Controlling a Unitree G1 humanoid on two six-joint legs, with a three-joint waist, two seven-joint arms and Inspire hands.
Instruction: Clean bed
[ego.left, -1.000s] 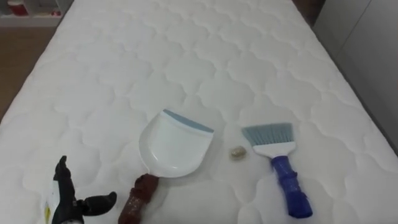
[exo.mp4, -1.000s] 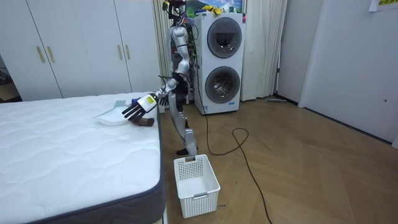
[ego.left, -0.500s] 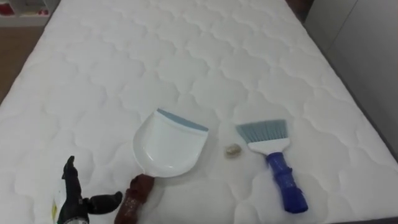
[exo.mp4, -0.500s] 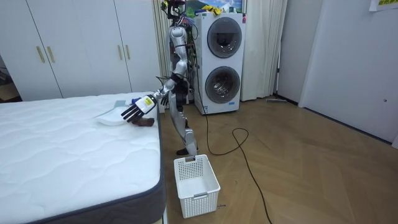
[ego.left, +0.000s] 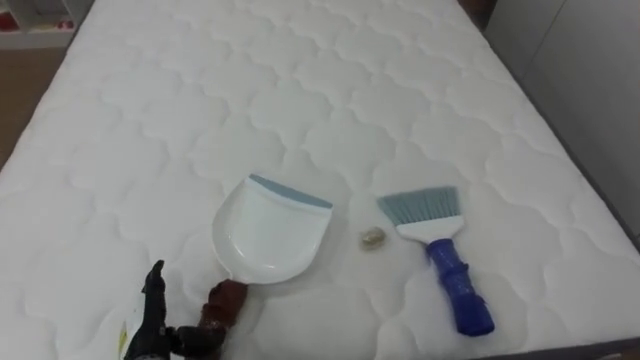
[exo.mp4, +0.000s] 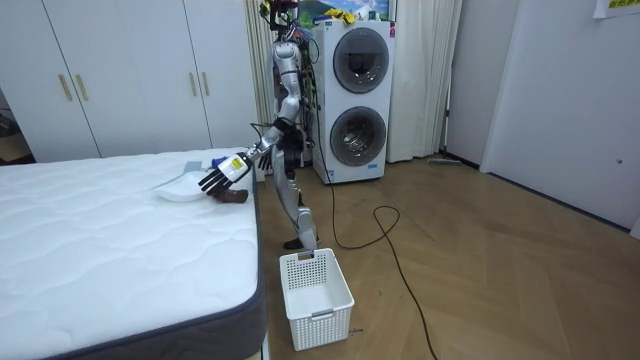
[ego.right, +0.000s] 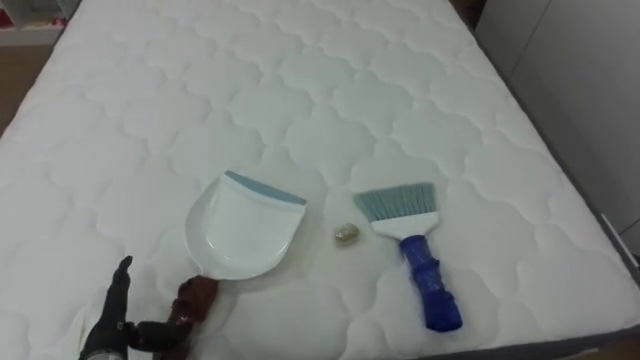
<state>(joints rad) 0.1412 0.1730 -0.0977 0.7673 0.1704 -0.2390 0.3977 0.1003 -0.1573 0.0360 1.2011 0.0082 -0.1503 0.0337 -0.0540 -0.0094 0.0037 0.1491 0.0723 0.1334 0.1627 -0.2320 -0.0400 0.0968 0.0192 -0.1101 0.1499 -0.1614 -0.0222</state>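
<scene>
Robot stands at the bed's end by its corner, back to the stacked washing machines (exo.mp4: 358, 100), left arm reaching out over the mattress. Bed (ego.left: 330, 90): white quilted top. White dustpan (ego.left: 268, 235) lies flat near the robot's edge, grey-blue lip pointing away up the bed, brown handle (ego.left: 222, 303) angled back toward the lower left. Small tan crumb (ego.left: 372, 238) sits on the mattress between the dustpan and the brush, just right of the pan's lip corner, touching neither. Brush (ego.left: 441, 256) lies flat to the right, pale blue bristles fanned away from the robot, blue handle toward the near edge, well apart from the pan. Left hand (ego.left: 155, 325) is low over the mattress at the lower left, just beside the handle's end: fingers straight and spread, nothing gripped, thumb (ego.left: 192, 335) stuck out sideways toward the brown handle. Can't tell whether the thumb tip makes contact. Room view shows the same hand (exo.mp4: 222, 177) splayed above the bed corner next to the pan. White basket (exo.mp4: 315, 290) stands on the wood floor (exo.mp4: 480, 260) at the bed's corner, near the robot's feet. White wardrobe (exo.mp4: 120, 75) behind the bed.
</scene>
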